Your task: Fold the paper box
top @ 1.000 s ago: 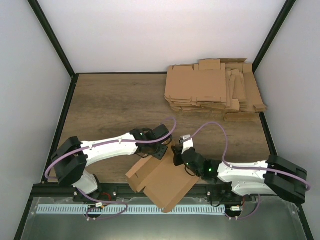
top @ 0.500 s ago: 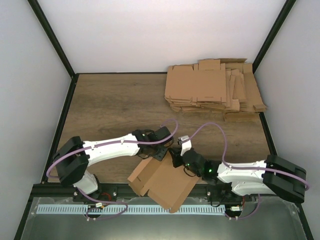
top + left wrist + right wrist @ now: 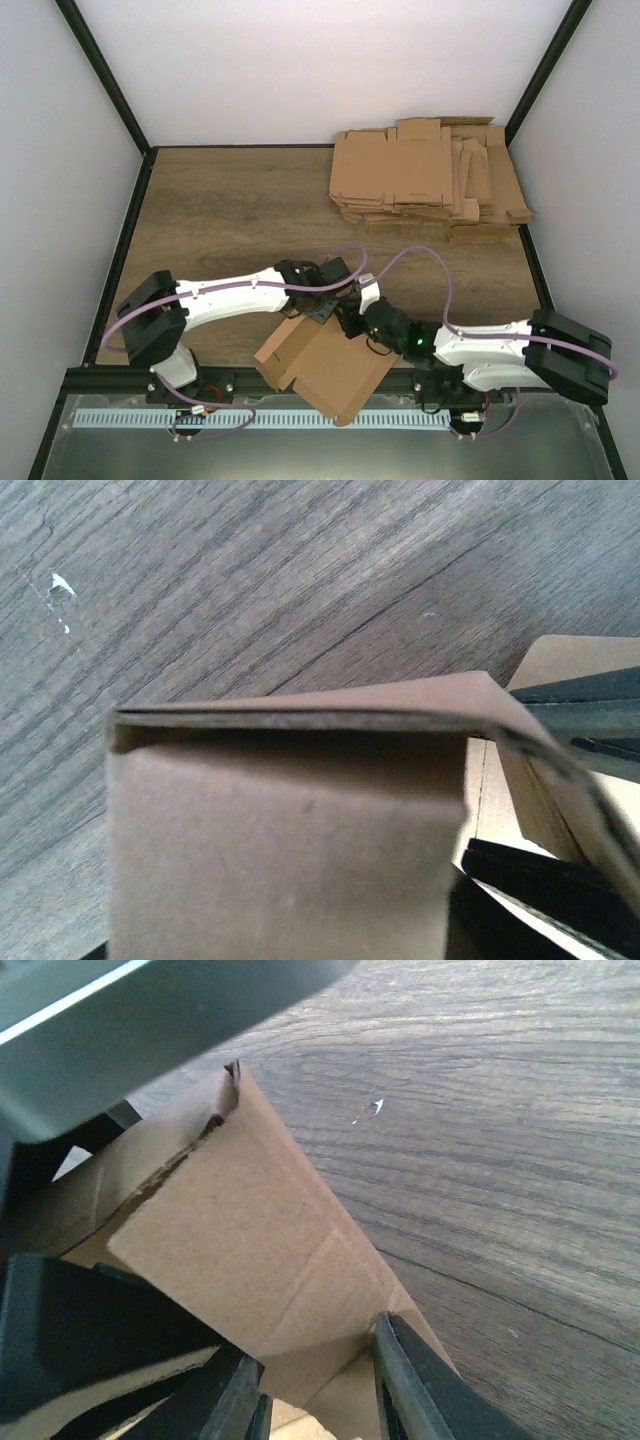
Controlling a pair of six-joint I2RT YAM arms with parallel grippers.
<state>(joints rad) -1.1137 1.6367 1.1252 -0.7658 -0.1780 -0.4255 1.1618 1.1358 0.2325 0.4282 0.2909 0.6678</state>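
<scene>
The left gripper [image 3: 324, 303] grasps the paper box [image 3: 330, 368] by its folded flap; just beside it, the jaws of the right gripper [image 3: 315, 1355] stand apart around the cardboard.

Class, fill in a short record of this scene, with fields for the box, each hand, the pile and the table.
box: one brown cardboard piece, partly folded, at the table's near edge and reaching past it
left hand: at the box's far edge, a raised flap close before its camera; grip unclear
right hand: open, cardboard showing in the gap
pile: flat brown blanks, far right
table: dark wood grain
</scene>
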